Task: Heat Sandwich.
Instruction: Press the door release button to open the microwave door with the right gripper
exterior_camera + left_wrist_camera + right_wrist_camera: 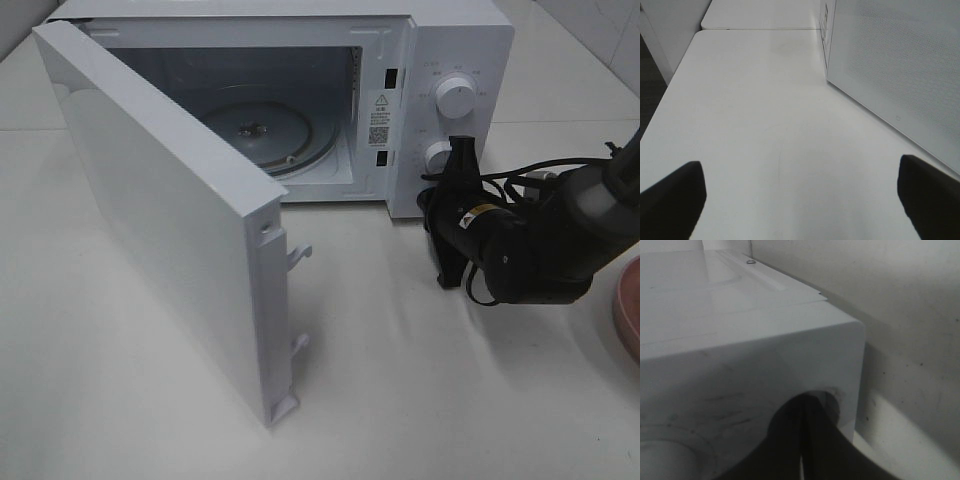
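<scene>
Exterior high view shows us no sandwich anywhere: only the rim of a pink plate (629,300) shows at the right edge of the tabletop (420,390), and whatever lies on it is cut off from sight. So we judge the loading not yet done.

The microwave (460,40) has its door (160,230) swung wide open, and the glass turntable (265,130) inside is bare, so the opening step is done.

The right hand (459,152) is at the control panel with its jaws pressed together, its tip beside the lower knob (437,157).

We find the left hand (800,200) only in the left wrist view, jaws wide apart and holding nothing, low over the tabletop beside the door's outer face.

What we see as left: putting the sandwich in, shutting the door, setting the timer.
</scene>
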{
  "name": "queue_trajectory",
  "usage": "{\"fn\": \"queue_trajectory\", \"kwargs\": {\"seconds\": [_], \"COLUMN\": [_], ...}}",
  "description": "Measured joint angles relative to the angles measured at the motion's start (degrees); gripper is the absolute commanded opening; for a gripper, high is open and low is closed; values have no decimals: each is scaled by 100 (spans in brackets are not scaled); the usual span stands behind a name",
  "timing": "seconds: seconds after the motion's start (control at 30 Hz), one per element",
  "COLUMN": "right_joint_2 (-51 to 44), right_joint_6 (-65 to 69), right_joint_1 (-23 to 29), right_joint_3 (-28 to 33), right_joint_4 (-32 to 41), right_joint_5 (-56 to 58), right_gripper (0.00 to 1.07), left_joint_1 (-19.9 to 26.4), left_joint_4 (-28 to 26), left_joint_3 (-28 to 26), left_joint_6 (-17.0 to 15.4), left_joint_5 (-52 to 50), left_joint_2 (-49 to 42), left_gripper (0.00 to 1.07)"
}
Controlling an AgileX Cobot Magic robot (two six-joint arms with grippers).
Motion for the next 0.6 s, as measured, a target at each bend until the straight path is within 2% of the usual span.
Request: {"fn": "queue_trajectory", "kwargs": {"seconds": [0.6], "right_joint_2": [-183], "right_joint_6": [-195], "right_joint_1": [-29], "right_joint_3": [-120], "right_joint_4": [-6], "right_joint_5": [762], "right_gripper": [0], "left_joint_1": [0], "left_joint_4": [0], "left_joint_3": [0], "left_joint_6": [0], "left_joint_5": [0], "left_joint_2": [0], "left_gripper": [98]}}
